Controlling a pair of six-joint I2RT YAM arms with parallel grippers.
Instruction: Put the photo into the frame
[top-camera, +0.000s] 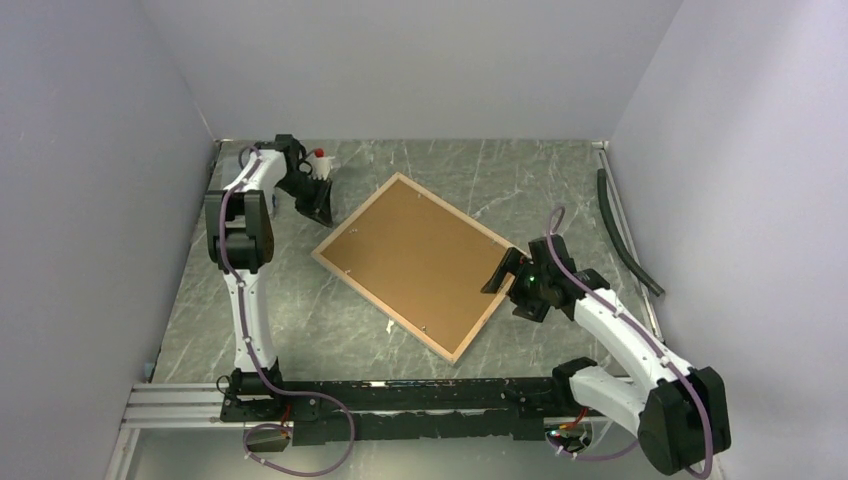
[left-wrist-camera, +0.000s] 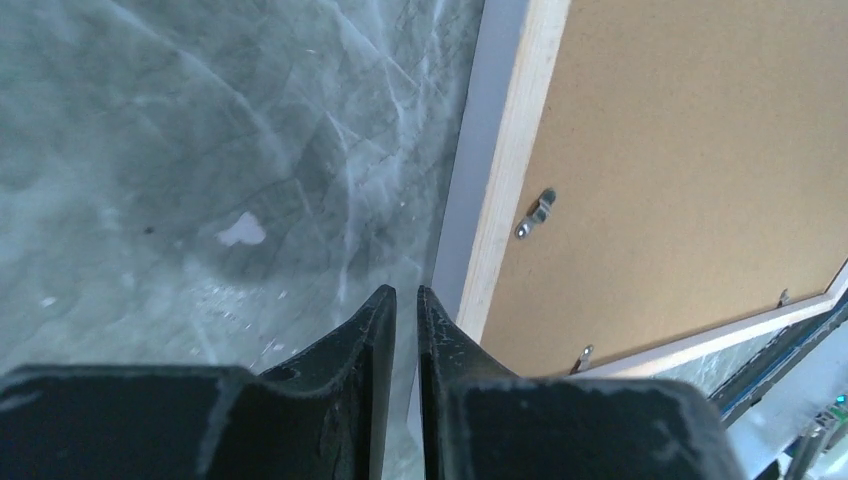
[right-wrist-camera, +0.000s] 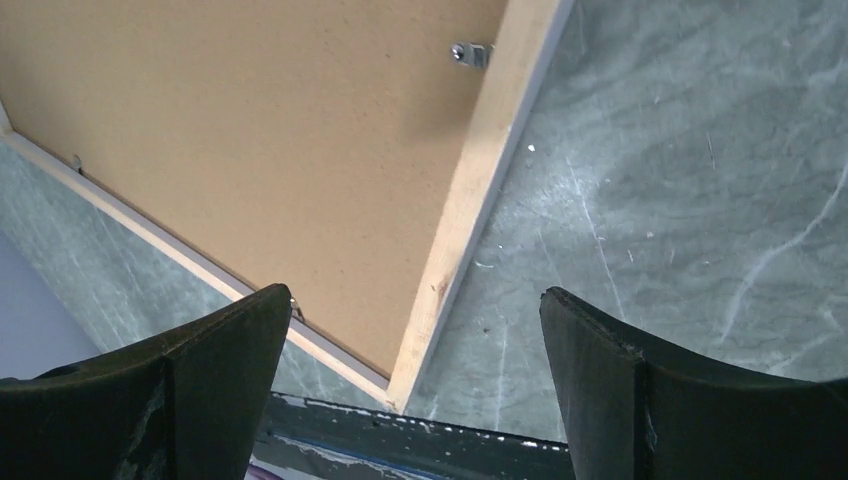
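Observation:
The frame (top-camera: 356, 215) lies back side up in the middle of the table, turned diagonally, its light wood border around the brown backing board (top-camera: 415, 265). The photo is not in view. My left gripper (top-camera: 325, 212) is shut with only a thin slit between its fingers, and hangs over the table just off the frame's far left edge (left-wrist-camera: 510, 180). In the left wrist view the gripper (left-wrist-camera: 406, 292) holds nothing that I can see. My right gripper (top-camera: 503, 288) is open and empty (right-wrist-camera: 415, 295) over the frame's right edge (right-wrist-camera: 480, 190).
Small metal clips (left-wrist-camera: 540, 212) (right-wrist-camera: 468, 52) sit on the backing board. A white scrap (top-camera: 388, 326) lies on the table by the frame's near edge. A dark strip (top-camera: 625, 235) lies along the right wall. The black arm rail (top-camera: 420, 395) runs along the near edge.

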